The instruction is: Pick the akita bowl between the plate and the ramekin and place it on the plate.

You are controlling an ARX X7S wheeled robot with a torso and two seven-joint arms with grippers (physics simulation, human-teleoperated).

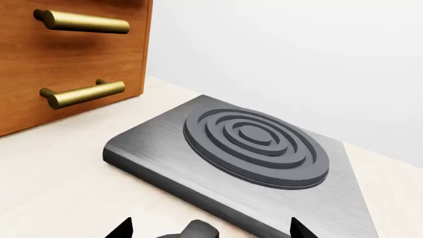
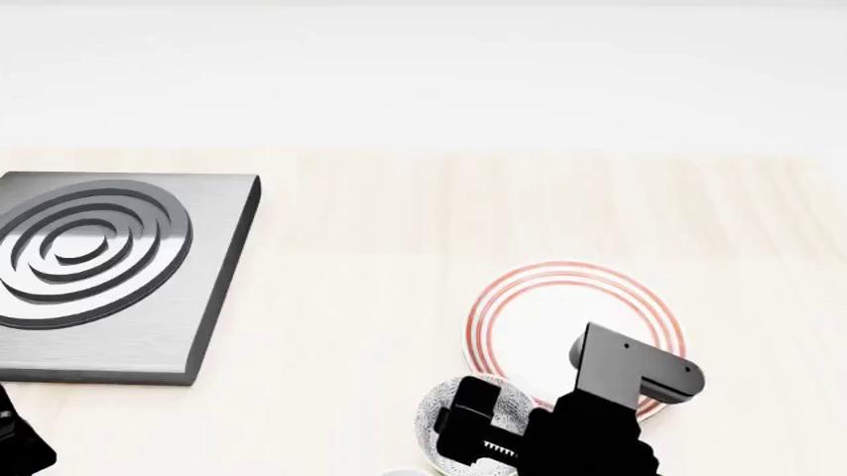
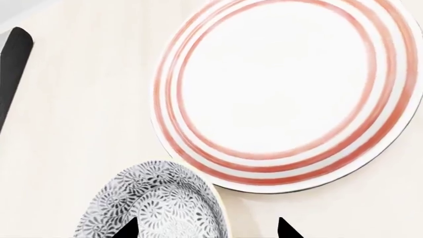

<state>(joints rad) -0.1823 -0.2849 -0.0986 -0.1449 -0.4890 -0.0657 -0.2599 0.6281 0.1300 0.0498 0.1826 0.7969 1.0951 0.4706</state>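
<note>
The akita bowl (image 3: 158, 203), white with a grey-black speckled pattern, stands on the pale counter just beside the plate (image 3: 284, 94), a flat white plate with red rings. My right gripper (image 3: 208, 229) is open above the bowl's plate-side rim, with one fingertip over the bowl's inside and the other over bare counter. In the head view my right arm (image 2: 602, 416) covers most of the bowl (image 2: 443, 407) and the near edge of the plate (image 2: 562, 312). My left gripper (image 1: 210, 230) is open with nothing between its fingers, far off by the hob. The ramekin is almost wholly out of view.
A grey metal hob (image 2: 99, 273) with a ringed burner lies at the counter's left. In the left wrist view a wooden drawer front (image 1: 66, 54) with brass handles stands to the left of the hob (image 1: 244, 158). A small grey knob (image 1: 195, 230) sits near the left fingertips.
</note>
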